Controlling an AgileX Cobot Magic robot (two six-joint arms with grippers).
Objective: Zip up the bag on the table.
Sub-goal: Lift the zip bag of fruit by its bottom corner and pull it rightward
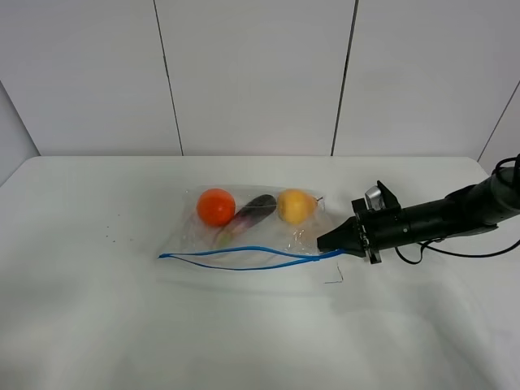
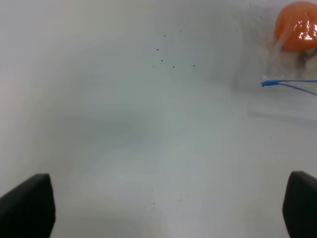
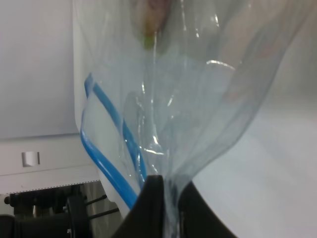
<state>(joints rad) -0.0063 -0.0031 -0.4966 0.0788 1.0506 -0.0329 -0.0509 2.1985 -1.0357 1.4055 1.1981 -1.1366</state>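
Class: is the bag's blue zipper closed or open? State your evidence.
Open. On the bag, the two blue zipper strips bow apart along most of their length, joining only at the ends. The right gripper pinches the bag at one end.

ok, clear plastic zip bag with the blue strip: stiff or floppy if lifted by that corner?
Probably floppy: the clear plastic zip bag creases and bunches where the right gripper pinches it. Contents may shift: the round orange fruit and yellow fruit look free to roll inside. The thin blue zipper strip runs wavy, likely limp too.
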